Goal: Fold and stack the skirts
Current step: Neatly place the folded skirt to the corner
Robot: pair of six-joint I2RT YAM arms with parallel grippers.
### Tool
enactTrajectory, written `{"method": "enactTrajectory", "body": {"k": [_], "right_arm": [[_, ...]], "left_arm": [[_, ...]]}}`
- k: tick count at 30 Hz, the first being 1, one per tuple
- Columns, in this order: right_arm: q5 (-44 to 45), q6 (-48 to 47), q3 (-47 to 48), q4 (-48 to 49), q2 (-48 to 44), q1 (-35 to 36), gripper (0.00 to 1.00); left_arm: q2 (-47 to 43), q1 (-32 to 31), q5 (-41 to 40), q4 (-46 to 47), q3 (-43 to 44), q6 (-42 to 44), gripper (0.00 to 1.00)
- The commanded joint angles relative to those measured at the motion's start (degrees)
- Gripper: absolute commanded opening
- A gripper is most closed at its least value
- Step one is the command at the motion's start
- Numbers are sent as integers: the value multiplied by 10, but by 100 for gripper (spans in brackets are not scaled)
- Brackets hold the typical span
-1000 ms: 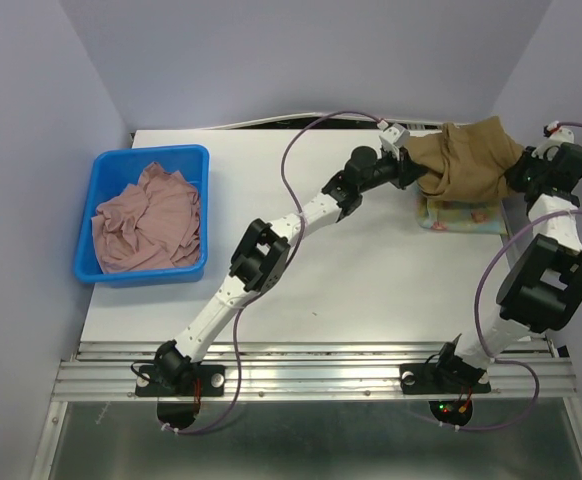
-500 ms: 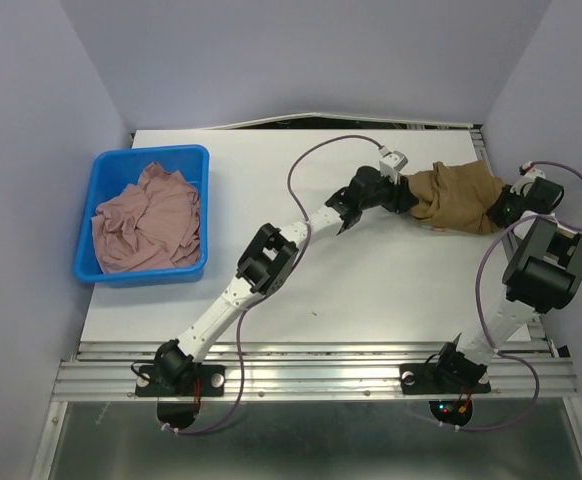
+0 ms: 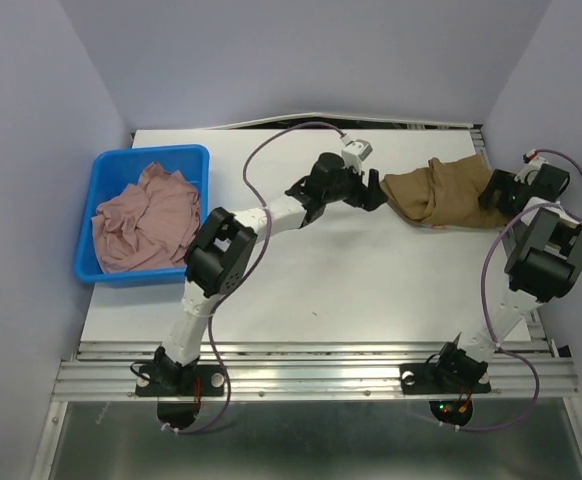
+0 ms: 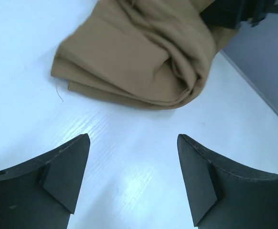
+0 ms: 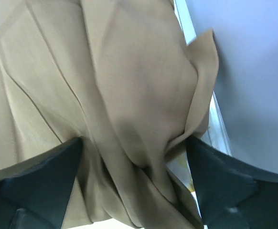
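The brown pleated skirt now lies loosely folded at the upper right of the desk, covering the floral skirt seen there a second ago. Both grippers have released. The left gripper has backed clear with fingers spread, and the right gripper is open astride the cloth. Two skirts appear stacked, and the dusty pink skirt remains in the blue bin, upper left.

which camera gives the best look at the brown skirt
Top external: the whole brown skirt shows, bunched at the far right of the table. Left wrist catches most of it but crops the top; right wrist is so close that folds fill most of the frame.
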Motion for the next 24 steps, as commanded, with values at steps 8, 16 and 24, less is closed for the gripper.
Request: {"method": "enactTrajectory", "body": {"k": [8,16,24], "right_arm": [[-35,0,124,-114,-67,36,100],[-36,-12,198,-228,-131,131,100],[-65,50,130,-304,-214,302,100]], "left_arm": [[-342,39,-62,-137,-178,118,94],[-441,113,-81,-421,-118,252,98],[-595,271,-47,-433,-282,285,98]]}}
